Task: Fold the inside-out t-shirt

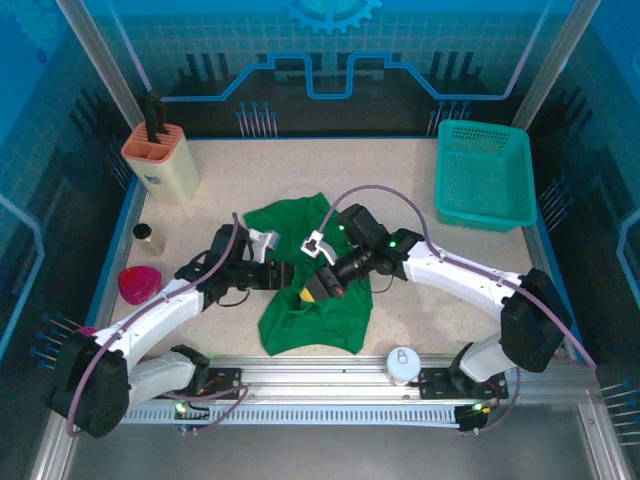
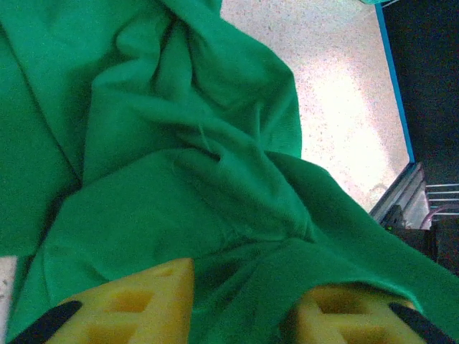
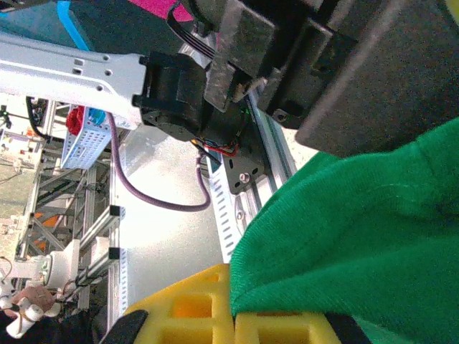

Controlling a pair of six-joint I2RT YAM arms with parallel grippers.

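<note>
While the right gripper (image 3: 233, 304) is clenched on a t-shirt (image 1: 315, 300) edge, the left gripper (image 2: 240, 294) stands parted over loose cloth. The t-shirt lies crumpled mid-table. Risk: a one-sided pull bunches it more, or the pinch slips. Basket (image 1: 483, 175) sits far right.

The left arm (image 1: 160, 312) reaches toward 2 o'clock, the left gripper (image 1: 288, 275) parted; the right arm (image 1: 460, 275) reaches toward 10 o'clock, the right gripper (image 1: 322, 288) clamped on the inside-out t-shirt (image 1: 318, 322).
</note>
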